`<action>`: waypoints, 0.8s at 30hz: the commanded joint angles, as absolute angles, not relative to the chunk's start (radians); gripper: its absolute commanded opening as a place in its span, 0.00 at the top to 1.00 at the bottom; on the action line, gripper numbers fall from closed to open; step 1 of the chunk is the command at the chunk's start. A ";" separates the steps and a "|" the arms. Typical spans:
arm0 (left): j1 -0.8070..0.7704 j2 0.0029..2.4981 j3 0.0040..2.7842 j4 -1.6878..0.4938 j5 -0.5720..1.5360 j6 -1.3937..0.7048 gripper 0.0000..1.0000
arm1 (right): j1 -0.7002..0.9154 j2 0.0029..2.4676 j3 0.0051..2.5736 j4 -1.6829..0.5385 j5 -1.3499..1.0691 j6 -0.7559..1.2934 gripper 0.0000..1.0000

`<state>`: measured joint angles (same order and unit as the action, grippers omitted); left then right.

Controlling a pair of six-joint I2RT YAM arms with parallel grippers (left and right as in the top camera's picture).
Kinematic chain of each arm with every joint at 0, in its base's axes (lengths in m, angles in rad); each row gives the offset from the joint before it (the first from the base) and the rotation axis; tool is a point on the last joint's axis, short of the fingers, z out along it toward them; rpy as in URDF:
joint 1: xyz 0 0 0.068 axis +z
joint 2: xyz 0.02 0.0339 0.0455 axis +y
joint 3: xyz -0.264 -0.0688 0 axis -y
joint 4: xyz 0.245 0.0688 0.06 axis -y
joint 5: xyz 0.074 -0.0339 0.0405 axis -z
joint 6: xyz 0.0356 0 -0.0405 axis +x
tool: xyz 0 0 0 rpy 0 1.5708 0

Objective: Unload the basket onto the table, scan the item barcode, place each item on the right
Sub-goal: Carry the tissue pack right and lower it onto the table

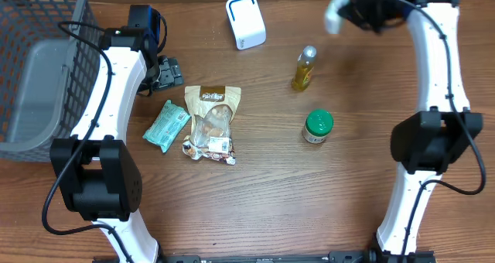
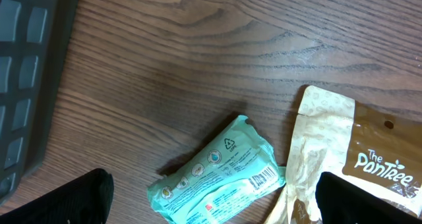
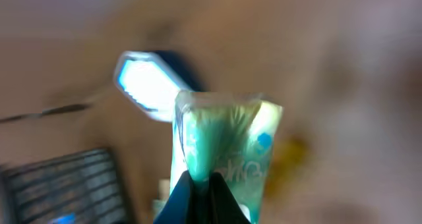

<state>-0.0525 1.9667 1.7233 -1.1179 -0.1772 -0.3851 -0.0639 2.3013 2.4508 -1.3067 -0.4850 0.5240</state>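
Observation:
My right gripper [image 3: 202, 182] is shut on the lower edge of a green and white packet [image 3: 224, 145], which stands up between its dark fingers. The right wrist view is blurred. From overhead that gripper [image 1: 349, 12] is raised at the far right of the table with the pale packet [image 1: 334, 15] at its tip. The white, blue-edged scanner [image 1: 246, 21] stands left of it at the far middle, and shows behind the packet as a bright scanner [image 3: 148, 82]. My left gripper [image 2: 214, 204] is open and well above a teal packet [image 2: 217, 178] whose barcode faces up.
A brown Pantree pouch [image 1: 210, 122] lies beside the teal packet [image 1: 166, 125]. A yellow bottle [image 1: 304, 68] and a green-lidded jar [image 1: 317, 127] sit right of centre. A grey wire basket [image 1: 39, 70] fills the left side.

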 commanded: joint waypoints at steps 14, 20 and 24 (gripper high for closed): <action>-0.054 1.974 1.742 -1.118 -0.191 -0.370 0.00 | -0.135 2.302 2.305 -1.692 0.149 0.471 0.96; -0.054 1.974 1.742 -1.118 -0.191 -0.370 0.00 | -0.135 2.302 2.133 -1.638 0.187 0.487 0.96; -0.054 1.974 1.742 -1.118 -0.191 -0.370 0.00 | -0.141 2.302 2.024 -1.584 0.208 0.489 0.92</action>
<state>-0.0525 1.9667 1.7233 -1.1183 -0.1772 -0.3851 -0.1360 2.3020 2.0727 -1.6051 0.1665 0.4751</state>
